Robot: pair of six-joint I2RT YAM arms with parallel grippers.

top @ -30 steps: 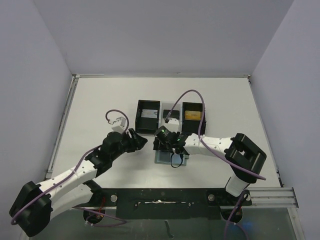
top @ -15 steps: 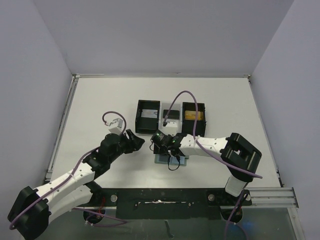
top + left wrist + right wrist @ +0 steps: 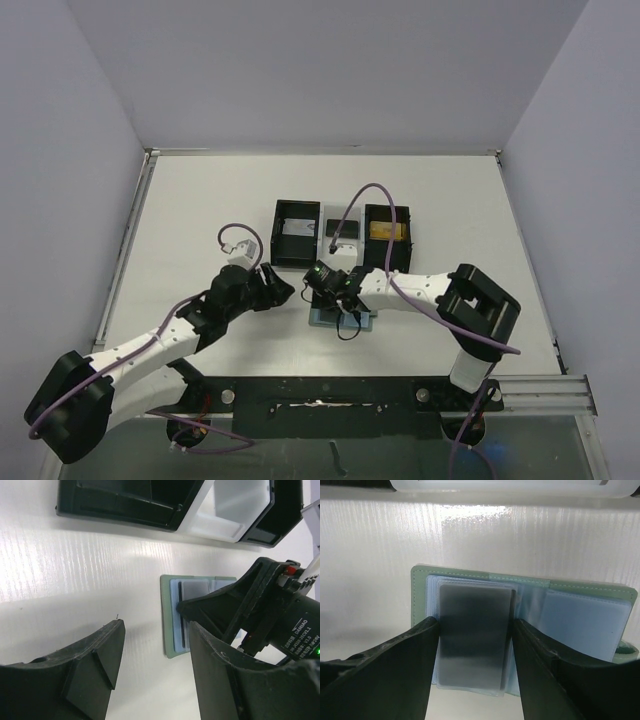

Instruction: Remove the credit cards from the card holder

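The card holder (image 3: 580, 622) lies open and flat on the white surface (image 3: 200, 220), a little below the middle of the overhead view (image 3: 345, 322), just below the black-and-clear three-compartment tray (image 3: 300, 206) and not touching it. Its grey-green edge frames two pale blue pockets. A grey card (image 3: 475, 630) sits in the pocket on the left of the right wrist view.

The right hand (image 3: 475, 625) hangs directly over that left pocket. Its jaws stand apart, one finger (image 3: 395, 670) along the card's left edge and the other along its right edge, with the card lying between them. Whether they press on the card or the pocket cannot be told. From above, this hand (image 3: 322, 283) covers the upper left part of the holder.

The left hand (image 3: 275, 287) is just to the left of the holder, above bare surface. Its jaws are apart with nothing between them (image 3: 155, 635). In its own wrist view the holder (image 3: 172, 630) sits right of center, partly hidden by the right hand (image 3: 260, 615).

A pale card lies in the tray's left compartment and a yellow-orange one in its right.
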